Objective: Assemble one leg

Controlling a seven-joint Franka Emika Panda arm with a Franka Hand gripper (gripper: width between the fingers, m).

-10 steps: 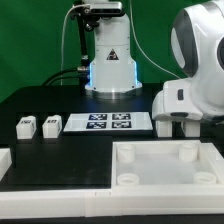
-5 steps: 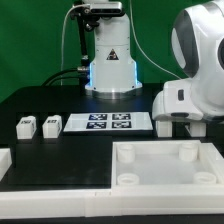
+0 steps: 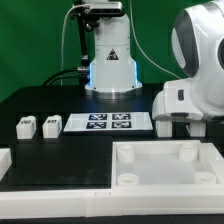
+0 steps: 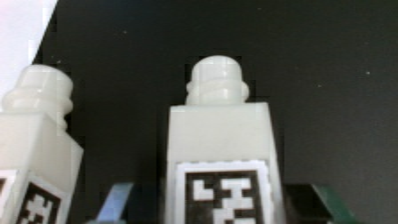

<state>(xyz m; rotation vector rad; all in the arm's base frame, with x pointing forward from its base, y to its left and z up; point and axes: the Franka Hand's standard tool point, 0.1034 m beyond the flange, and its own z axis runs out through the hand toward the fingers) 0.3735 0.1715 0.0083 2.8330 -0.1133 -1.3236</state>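
Observation:
In the wrist view a white leg (image 4: 217, 140) lies on the black table, stem pointing away and its marker tag facing the camera. My gripper (image 4: 217, 205) is closed on its blocky head, with one dark finger (image 4: 121, 200) on each side of it. A second leg (image 4: 36, 130) lies right beside the first. In the exterior view my gripper (image 3: 180, 127) is low over the table behind the tray-like part; the legs under it show in part. Two more legs (image 3: 27, 126) (image 3: 50, 124) lie at the exterior view's left.
The marker board (image 3: 106, 123) lies mid-table. The large white square tray-like part (image 3: 165, 178) with corner sockets fills the front right. A white angled piece (image 3: 8, 160) sits at the front left. The robot base (image 3: 110, 65) stands at the back.

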